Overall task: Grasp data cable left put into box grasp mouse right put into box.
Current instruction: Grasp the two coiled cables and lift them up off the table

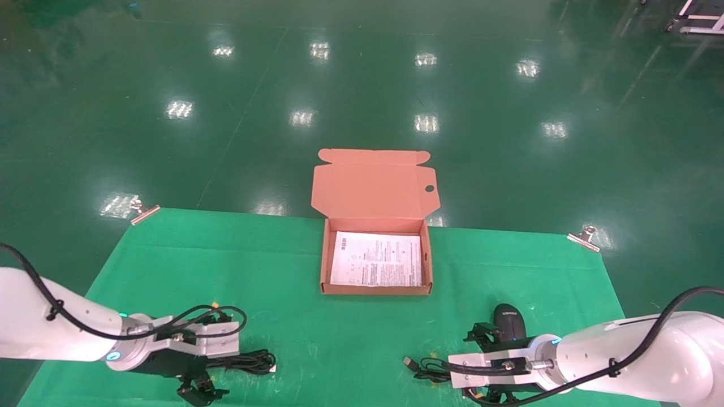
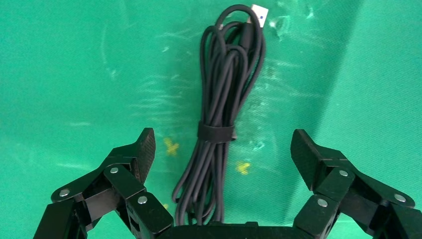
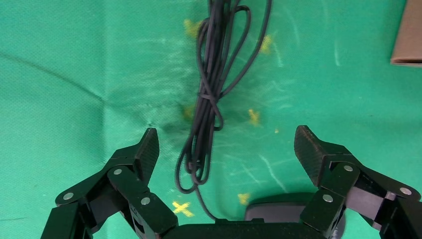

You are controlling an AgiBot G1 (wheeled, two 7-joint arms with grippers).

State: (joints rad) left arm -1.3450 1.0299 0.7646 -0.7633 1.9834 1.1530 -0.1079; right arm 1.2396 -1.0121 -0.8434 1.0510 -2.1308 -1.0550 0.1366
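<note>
The data cable (image 1: 251, 360), a black strapped bundle with a white tip, lies on the green cloth at the front left. In the left wrist view the cable (image 2: 219, 114) runs between the fingers of my open left gripper (image 2: 224, 149), which is over its near end (image 1: 212, 362). The black mouse (image 1: 509, 321) sits at the front right, with its thin loose cord (image 1: 421, 367) to its left. My right gripper (image 1: 478, 366) is open beside the mouse; its wrist view shows the gripper (image 3: 226, 139) over the cord (image 3: 209, 99), with the mouse (image 3: 288, 209) at its base. The box (image 1: 323, 265) stands open at mid-table.
A printed white sheet (image 1: 376, 260) lies in the box, and the lid (image 1: 373, 183) leans back past the table's far edge. Metal clips (image 1: 144, 212) (image 1: 585, 237) hold the green cloth (image 1: 339, 339) at the far corners. A box corner (image 3: 408, 35) shows in the right wrist view.
</note>
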